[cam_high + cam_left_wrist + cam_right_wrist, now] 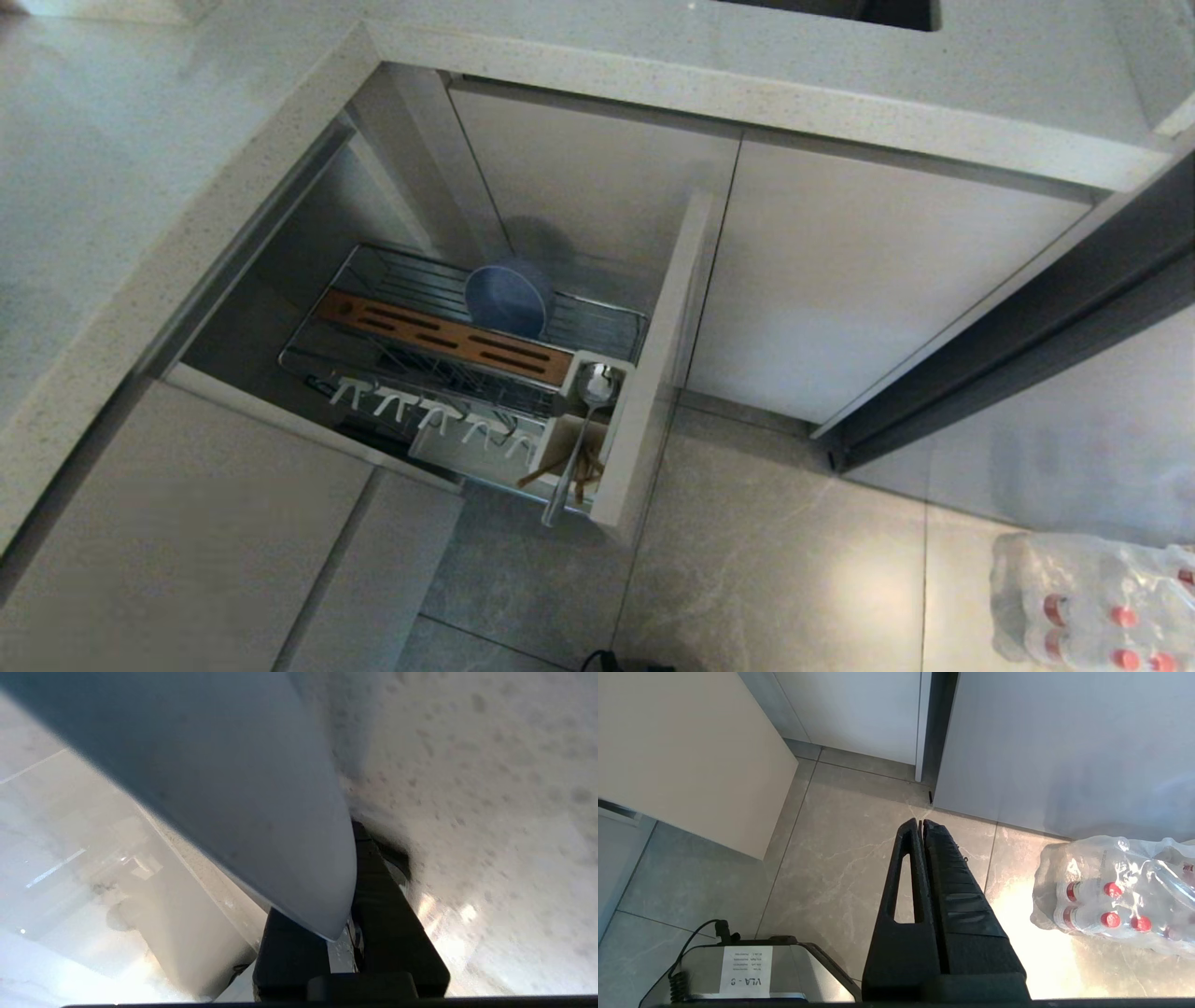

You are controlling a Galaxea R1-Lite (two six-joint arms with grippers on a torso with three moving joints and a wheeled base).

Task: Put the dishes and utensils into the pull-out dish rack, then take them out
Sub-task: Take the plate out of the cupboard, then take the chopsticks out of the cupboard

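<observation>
The pull-out dish rack [597,327] stands drawn out below the countertop, with its beige front panel [653,373] toward the floor. A light-blue bowl [507,299] stands on edge in the wire basket behind the wooden strip [439,338]. The silver spoon [583,411] and the wooden chopsticks [579,471] sit in the white cup [560,439]. My left gripper [341,947] is outside the head view, shut on the rim of the light-blue plate [224,779], close above a speckled countertop [490,788]. My right gripper [920,822] hangs shut and empty over the floor.
The speckled countertop [140,140] wraps around the open rack on the left and behind. White hooks [420,411] line the rack's near side. A wrapped pack of water bottles [1102,597] lies on the floor tiles at the right. My base [747,970] shows below the right arm.
</observation>
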